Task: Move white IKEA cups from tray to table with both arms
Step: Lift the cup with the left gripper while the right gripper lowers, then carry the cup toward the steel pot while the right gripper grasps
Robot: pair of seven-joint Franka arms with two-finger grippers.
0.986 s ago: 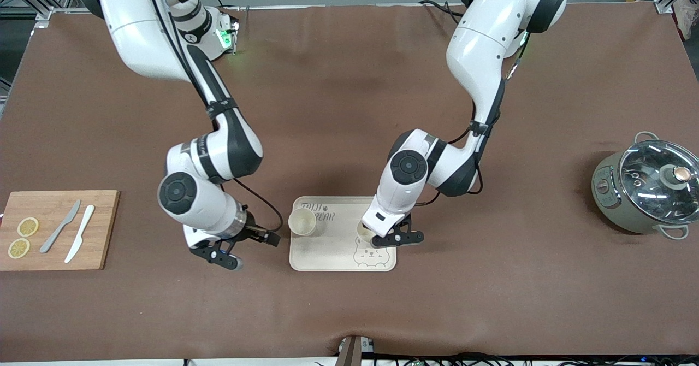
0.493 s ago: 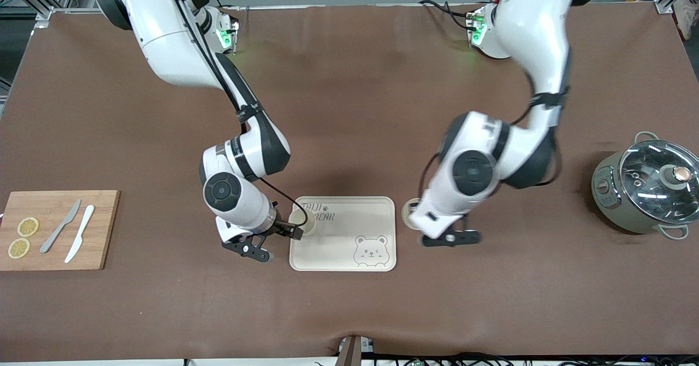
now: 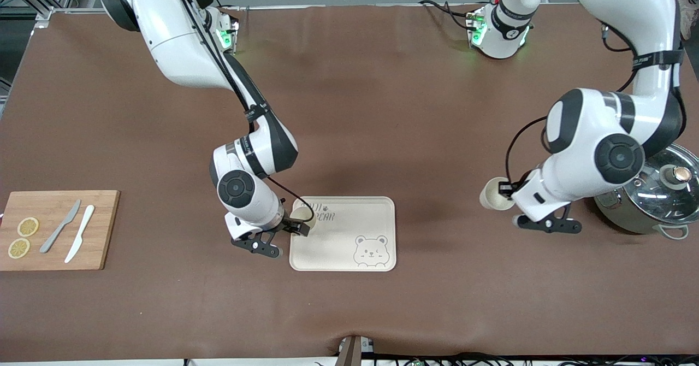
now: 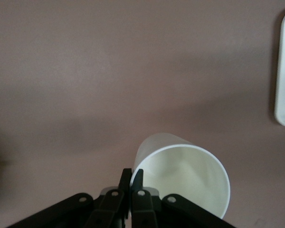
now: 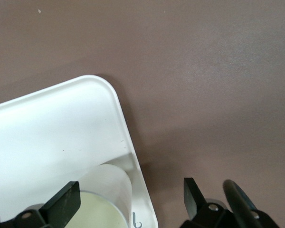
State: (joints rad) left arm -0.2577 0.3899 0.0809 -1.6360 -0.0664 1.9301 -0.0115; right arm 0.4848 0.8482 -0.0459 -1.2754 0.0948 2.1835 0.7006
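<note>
One cup (image 3: 496, 200), pinched by its rim in the left gripper (image 4: 131, 183), has been carried off the tray (image 3: 382, 207) toward the pot (image 3: 650, 194) and awaits lowering, while the other cup (image 3: 300, 214) on the tray is straddled by the wide-open right gripper (image 3: 284, 235), closing due next.

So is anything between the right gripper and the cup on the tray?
Nothing visible. The right gripper is open around the cup on the tray at the tray corner; one finger over the tray, the other outside its rim.
</note>
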